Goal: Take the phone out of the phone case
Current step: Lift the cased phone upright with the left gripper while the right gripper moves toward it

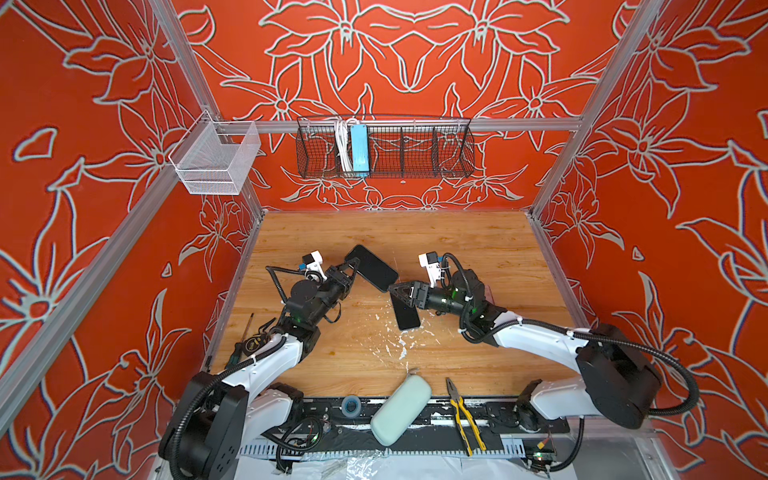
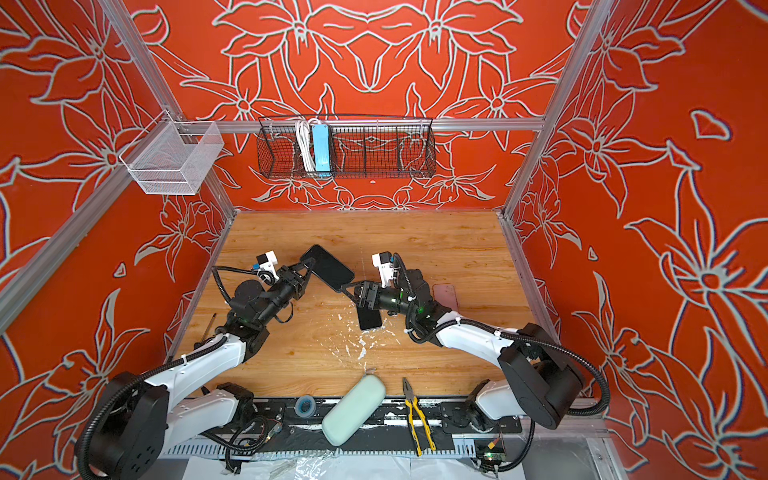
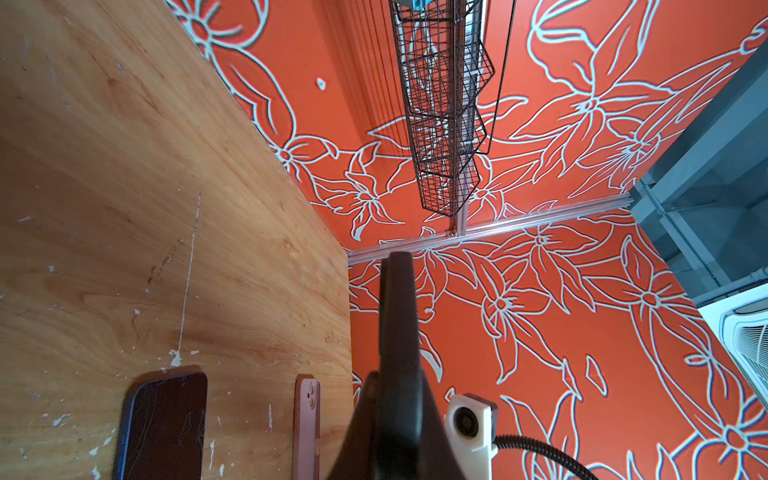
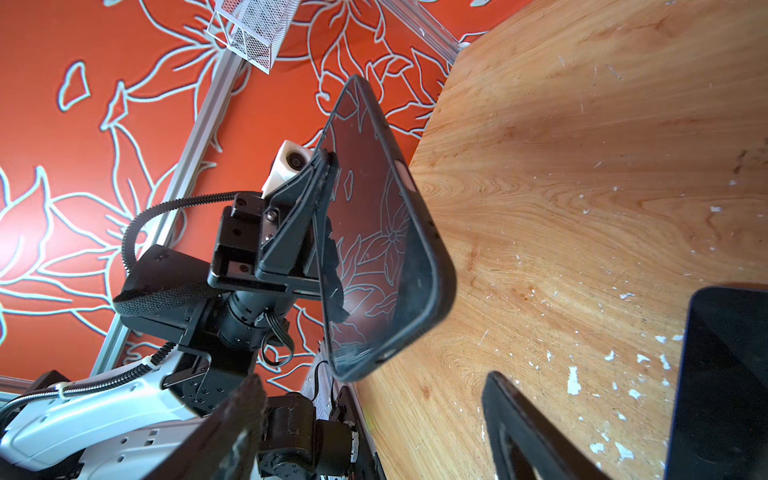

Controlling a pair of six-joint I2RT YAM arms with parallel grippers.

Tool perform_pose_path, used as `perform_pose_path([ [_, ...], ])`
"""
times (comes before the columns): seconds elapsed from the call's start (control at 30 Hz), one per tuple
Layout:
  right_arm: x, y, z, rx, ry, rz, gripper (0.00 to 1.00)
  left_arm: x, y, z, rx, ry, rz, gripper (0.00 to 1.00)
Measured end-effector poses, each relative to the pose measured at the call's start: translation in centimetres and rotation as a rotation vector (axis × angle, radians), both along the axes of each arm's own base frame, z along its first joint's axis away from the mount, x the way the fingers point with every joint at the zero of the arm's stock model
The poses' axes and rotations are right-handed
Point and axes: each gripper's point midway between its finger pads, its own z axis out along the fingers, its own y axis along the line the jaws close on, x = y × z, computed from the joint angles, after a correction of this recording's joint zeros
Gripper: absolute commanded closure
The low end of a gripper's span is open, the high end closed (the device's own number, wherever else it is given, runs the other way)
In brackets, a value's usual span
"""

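Green pouch [image 1: 401, 409]; pliers [image 1: 454, 394]; cased phone [image 1: 372, 268] beyond

Orange-red walls with pale flowers, warm wood below

The walls [image 1: 415, 41] are orange-red, covered in large flowers drawn in pale grey-white outline; the table [image 1: 457, 241] is honey-coloured wood grain flecked with white chips. The phone case [image 4: 432, 266] is matte black, and the phone [image 4: 374, 232] in it is glossy and dark, mirroring the flower lines. A second phone [image 3: 166, 424] has a black face and dark blue rim. Also a pink case [image 3: 307, 424], black wire basket [image 1: 415, 153], white mesh basket [image 1: 216, 162], light blue power strip [image 1: 359, 149], mint-green pouch [image 1: 401, 409] and yellow-and-black pliers [image 1: 465, 415]
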Motion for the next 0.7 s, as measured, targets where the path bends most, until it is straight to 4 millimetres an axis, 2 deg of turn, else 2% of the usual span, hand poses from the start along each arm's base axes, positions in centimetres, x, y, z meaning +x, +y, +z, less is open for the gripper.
perform_pose_path([
  [0.23, -0.2, 0.3, 0.7, 0.028, -0.014, 0.018, 0.15, 0.1, -0.6, -0.3, 0.002, 0.002, -0.013, 1.00],
  [0.4, 0.0, 0.6, 0.5, 0.047, 0.001, 0.029, 0.15, 0.2, -0.9, -0.6, 0.003, 0.008, -0.014, 1.00],
  [0.7, 0.4, 1.5, -0.1, 0.095, 0.033, 0.036, 0.21, 0.8, -1.3, 0.0, -0.008, -0.013, -0.016, 1.00],
])
